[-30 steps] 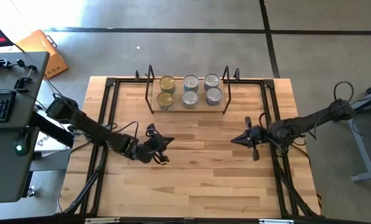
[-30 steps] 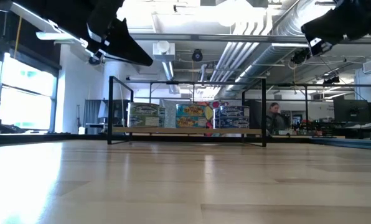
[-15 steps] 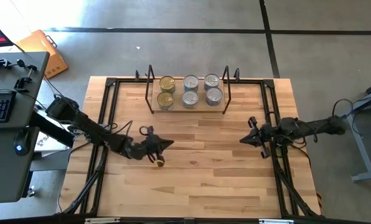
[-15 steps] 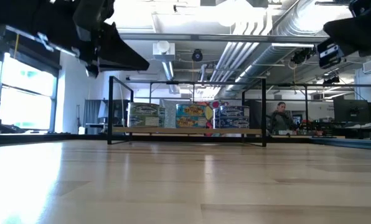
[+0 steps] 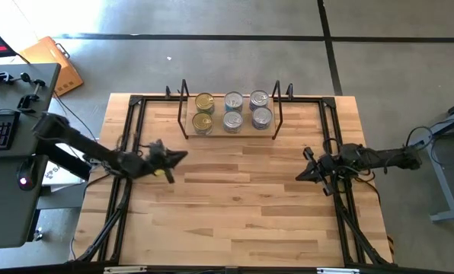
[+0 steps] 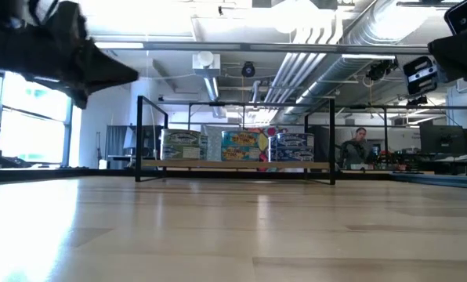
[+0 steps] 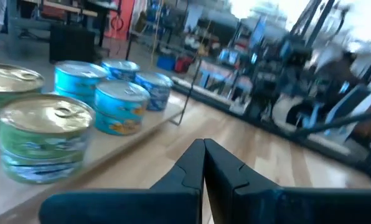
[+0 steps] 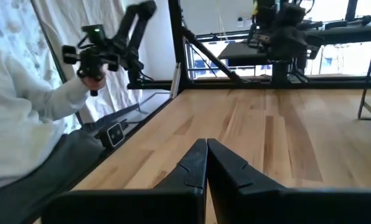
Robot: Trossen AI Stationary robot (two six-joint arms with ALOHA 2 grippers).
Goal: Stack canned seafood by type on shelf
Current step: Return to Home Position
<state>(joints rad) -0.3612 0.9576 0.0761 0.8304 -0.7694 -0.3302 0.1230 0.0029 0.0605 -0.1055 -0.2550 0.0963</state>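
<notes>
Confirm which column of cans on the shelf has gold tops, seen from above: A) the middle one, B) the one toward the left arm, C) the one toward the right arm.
B: the gold-topped cans sit at the shelf end toward the left arm; the silver-topped cans fill the other two columns.

Robotics lab: exposed ceiling ducts (image 6: 339,39), equipment desk (image 5: 2,205).

**Even light above, glare at table height**

From above, the table (image 5: 234,198) is brightly and evenly lit, with only faint, soft shadows. At table height, ceiling lights (image 6: 296,16) and windows (image 6: 30,102) blow out white, and the boards carry a pale sheen. The tins (image 7: 42,134) glint on top.
</notes>
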